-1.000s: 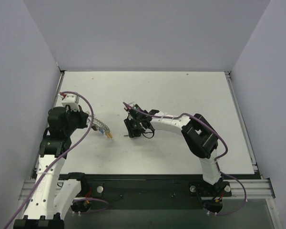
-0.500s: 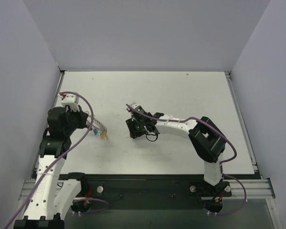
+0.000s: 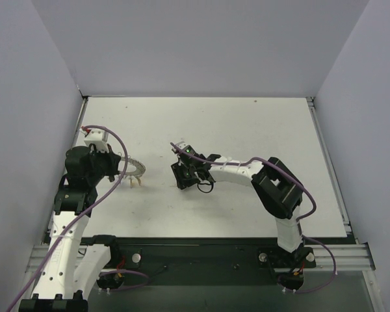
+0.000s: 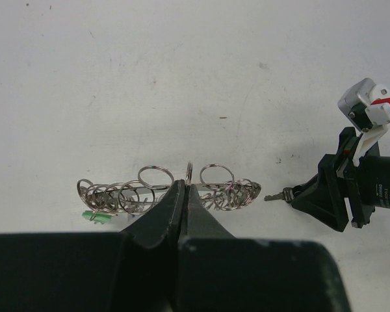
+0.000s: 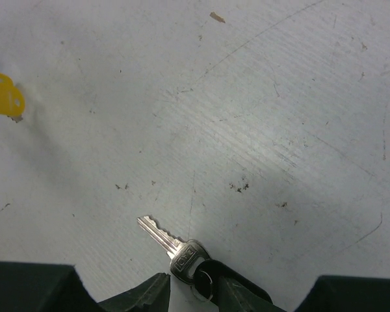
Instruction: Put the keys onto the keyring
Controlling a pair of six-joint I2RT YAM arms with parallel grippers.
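Silver key (image 5: 172, 244) at right claw (image 5: 194, 281); yellow key head (image 5: 1, 93) leftward

Robotics lab bench.
Plain pale partition walls (image 3: 201, 45) boxed a scuffed white tabletop (image 3: 247, 130); white-and-black left arm (image 3: 68, 224) and right arm (image 3: 231, 170) stood on a silvery metal rail (image 3: 344, 252).

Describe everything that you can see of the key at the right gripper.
The key is small, of silvery metal, with a toothed blade and a flat head whose stamp is too small to read. A black piece sits behind the head. The right gripper is closing on the head end, so the blade sticks out past the fingertips. Seen from the left wrist, the blade points toward the keyring, apart from it.
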